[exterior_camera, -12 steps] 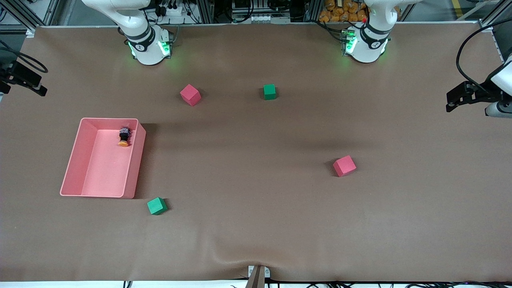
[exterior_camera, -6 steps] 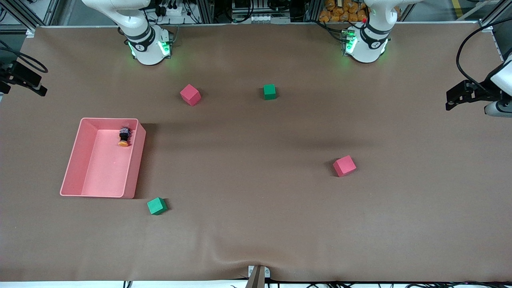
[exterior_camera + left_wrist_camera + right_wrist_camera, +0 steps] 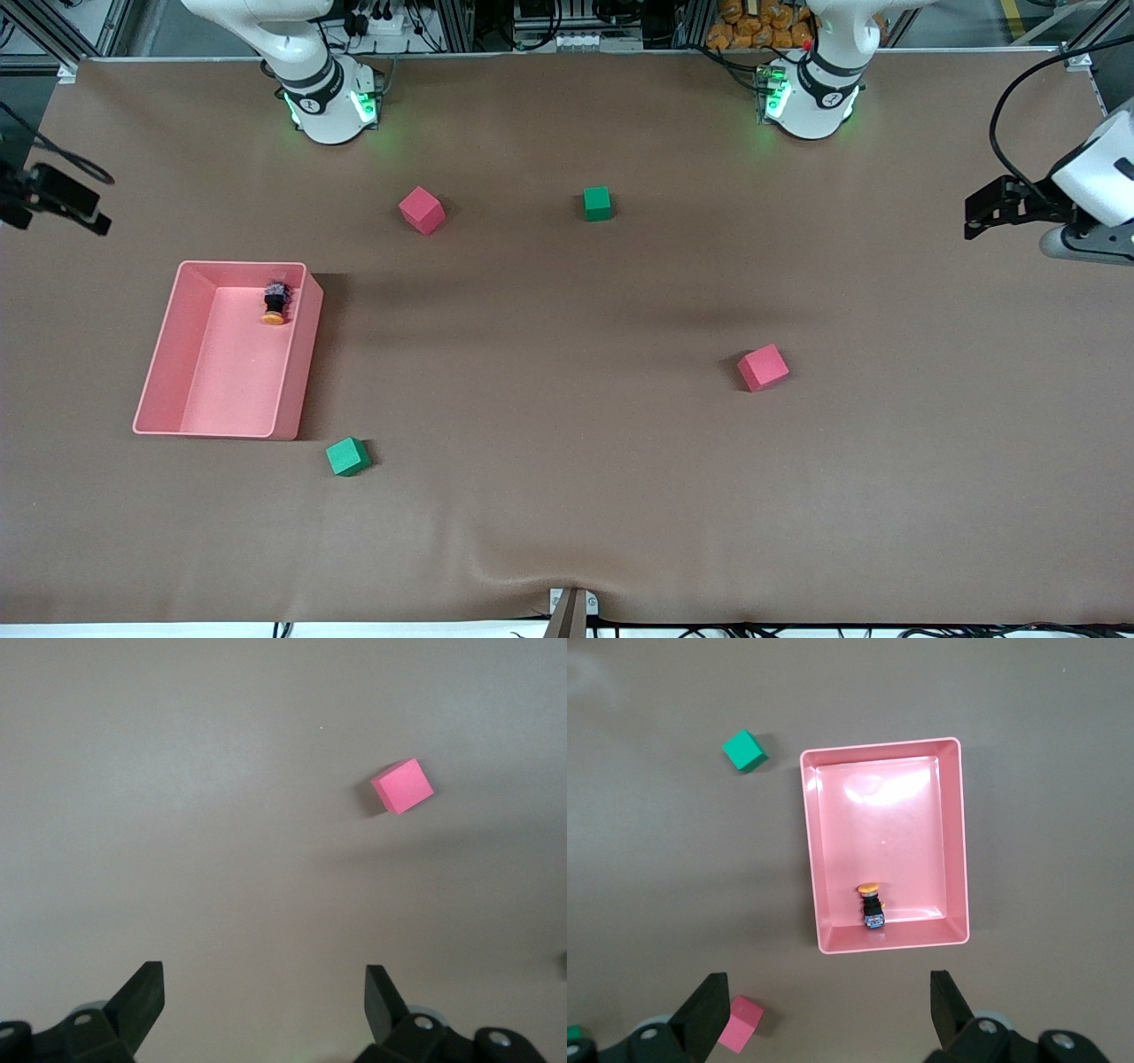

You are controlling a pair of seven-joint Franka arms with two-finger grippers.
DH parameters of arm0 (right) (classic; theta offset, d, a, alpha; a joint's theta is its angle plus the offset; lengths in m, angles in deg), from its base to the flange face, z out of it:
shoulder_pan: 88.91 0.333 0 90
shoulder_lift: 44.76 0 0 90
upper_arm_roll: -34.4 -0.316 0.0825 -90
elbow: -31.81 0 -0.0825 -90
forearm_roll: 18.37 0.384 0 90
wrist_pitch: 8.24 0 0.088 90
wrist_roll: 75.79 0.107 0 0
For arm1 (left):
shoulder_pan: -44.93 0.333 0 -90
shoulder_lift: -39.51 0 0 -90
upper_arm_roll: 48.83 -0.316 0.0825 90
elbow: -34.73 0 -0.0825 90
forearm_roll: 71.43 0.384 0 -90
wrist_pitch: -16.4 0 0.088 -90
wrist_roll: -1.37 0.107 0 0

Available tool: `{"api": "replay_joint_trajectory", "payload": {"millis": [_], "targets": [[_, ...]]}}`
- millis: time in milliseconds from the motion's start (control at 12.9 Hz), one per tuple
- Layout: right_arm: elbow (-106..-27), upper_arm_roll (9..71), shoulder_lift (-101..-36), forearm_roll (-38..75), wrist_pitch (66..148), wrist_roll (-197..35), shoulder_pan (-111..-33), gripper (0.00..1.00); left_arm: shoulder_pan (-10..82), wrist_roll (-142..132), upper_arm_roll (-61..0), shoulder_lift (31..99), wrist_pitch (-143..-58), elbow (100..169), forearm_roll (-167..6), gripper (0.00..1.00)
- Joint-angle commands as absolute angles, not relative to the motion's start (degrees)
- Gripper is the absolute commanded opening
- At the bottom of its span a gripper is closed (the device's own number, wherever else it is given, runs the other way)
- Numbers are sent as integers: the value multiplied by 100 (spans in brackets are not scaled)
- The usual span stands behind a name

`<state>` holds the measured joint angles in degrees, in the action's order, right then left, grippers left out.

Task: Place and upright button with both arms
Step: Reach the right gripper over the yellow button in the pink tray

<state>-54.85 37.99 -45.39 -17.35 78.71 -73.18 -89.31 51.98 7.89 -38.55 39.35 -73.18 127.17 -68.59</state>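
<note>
Brown matting covers the whole table (image 3: 567, 532), and on it the task is judged barely begun. The button (image 3: 275, 306) is seen lying on its side inside the pink tray (image 3: 158, 354), in the corner of the tray farthest from the front camera, at about one o'clock from the tray's middle, its orange cap pointing toward the camera; it has been neither lifted nor stood up. Picking it out, setting it on the table and turning it upright are all judged left to do.

Neither gripper is touching anything. The right gripper (image 3: 826, 1005) is held high over the tray with its jaws spread wide and empty; the left gripper (image 3: 264, 1001) is held over bare matting toward the left arm's end of the table, jaws likewise spread and empty.

Around the tray, a green cube (image 3: 347, 456) is placed at five o'clock from it and a red cube (image 3: 422, 210) at one o'clock; a second green cube (image 3: 597, 203) and a second red cube (image 3: 763, 367) lie well apart from it.

By the right wrist view the button's blue-tipped base against the tray wall is shown, a detail blurred in the front view; by the left wrist view only one red cube is shown, while the whole layout is given by the front view alone
</note>
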Motion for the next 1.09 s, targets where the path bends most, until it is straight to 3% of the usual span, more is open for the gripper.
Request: {"api": "replay_joint_trajectory", "payload": {"millis": [0, 310, 543, 775, 1008], "targets": [[-5415, 3791, -4931, -1732, 7913, -7289, -9119, 100, 5196, 708, -3829, 3907, -7229, 12702, -6845, 100], [-5284, 3756, -5959, -1714, 8044, -7359, -9007, 100, 5214, 463, -3732, 3889, -7229, 12719, -6845, 100], [-5432, 3756, -5970, -1732, 7678, -7394, -8962, 100, 5205, 339, -3723, 3898, -7237, 12746, -6845, 100], [-6090, 3756, -5699, -1732, 7473, -7403, -8979, 100, 5223, 339, -3706, 3881, -7237, 12807, -6845, 100], [-7047, 3774, -5627, -1819, 8111, -7412, -9119, 100, 5223, 339, -3706, 3881, -7272, 12851, -6845, 100]]}}
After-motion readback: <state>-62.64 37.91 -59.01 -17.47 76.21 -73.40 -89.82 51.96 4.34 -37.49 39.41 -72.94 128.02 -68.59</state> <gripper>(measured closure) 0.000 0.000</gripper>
